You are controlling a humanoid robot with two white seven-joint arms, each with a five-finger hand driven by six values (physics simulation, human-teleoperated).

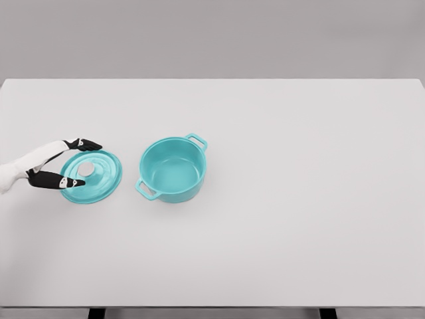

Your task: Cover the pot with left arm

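The left hand (66, 163) reached in from the nine o'clock edge, its dark fingers spread either side of the teal lid (93, 176) but not visibly clamped on it. The open pot (173, 169) stood just beside the lid at its three o'clock, handles running seven-to-one o'clock.

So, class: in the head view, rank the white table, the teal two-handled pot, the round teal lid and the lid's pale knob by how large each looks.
1. White table
2. Teal two-handled pot
3. Round teal lid, only slightly smaller than the pot; close call
4. Pale knob
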